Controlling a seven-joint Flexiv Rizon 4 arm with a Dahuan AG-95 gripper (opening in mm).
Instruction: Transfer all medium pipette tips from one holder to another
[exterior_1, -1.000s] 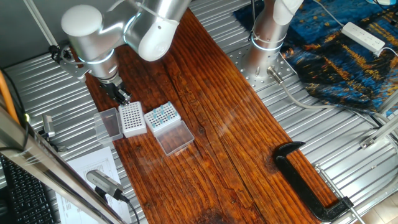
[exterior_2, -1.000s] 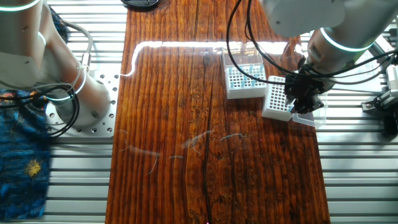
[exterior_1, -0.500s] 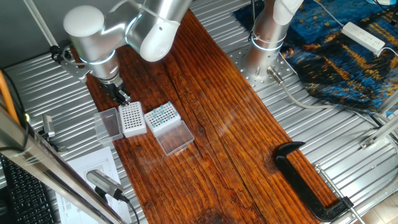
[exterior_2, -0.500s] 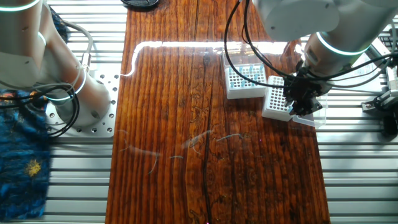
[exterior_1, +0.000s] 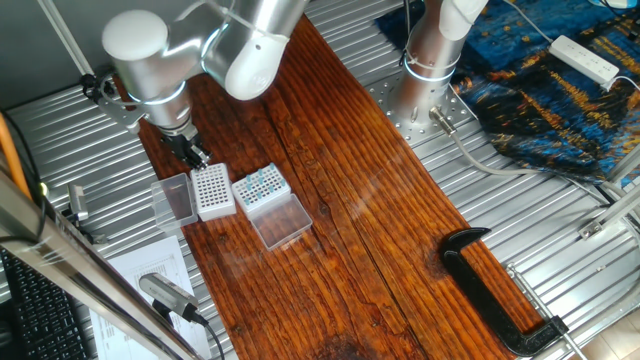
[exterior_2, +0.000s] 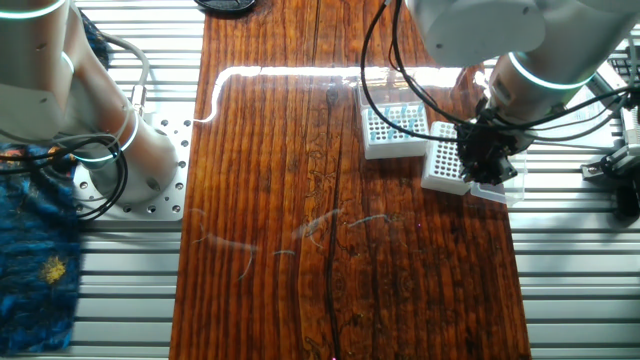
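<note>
Your gripper (exterior_1: 194, 155) hangs just above the white-sided rack's (exterior_1: 212, 190) far edge, presumably lining up over a hole, fingers' spread unreadable, while the teal tips (exterior_1: 262, 183) sit in the other white-sided rack (exterior_1: 261, 190) just beyond.

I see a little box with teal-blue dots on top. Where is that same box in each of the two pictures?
One fixed view: the rack with the teal-blue tips sits left of centre on the wooden board, its clear lid open toward the camera.
The other fixed view: the same rack sits upper right of centre, near the bright glare strip.
Shared landmark: the white rack right beside it, with the gripper over its edge.
</note>
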